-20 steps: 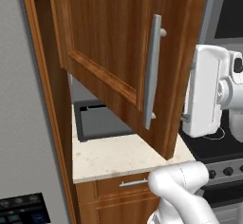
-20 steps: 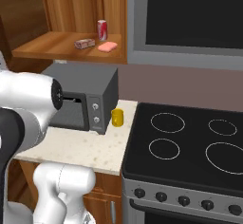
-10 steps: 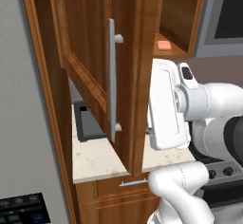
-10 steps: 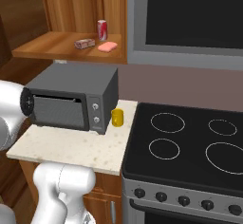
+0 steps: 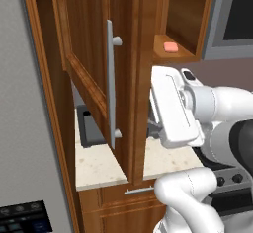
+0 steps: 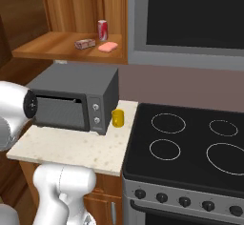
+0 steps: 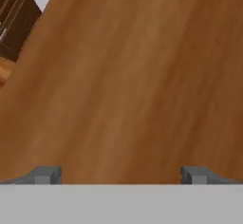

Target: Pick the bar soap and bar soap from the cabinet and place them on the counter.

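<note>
The cabinet hangs open, its door swung out nearly edge-on with the silver bar handle facing left. A salmon-pink bar soap lies flat on the cabinet's lower shelf. My gripper is open, and its two fingertips stand wide apart with nothing between them, close to the door's wooden inner face. The arm's white wrist housing sits just right of the door's edge, below the shelf. The beige counter lies underneath.
On the shelf next to the soap are a small brownish packet and a red can. A dark microwave and a yellow object stand on the counter. The black stovetop lies to the right.
The cabinet door has swung further open, from angled to nearly edge-on. The hand has moved left with it, and the arm has drawn back to the left edge of the right base view.
</note>
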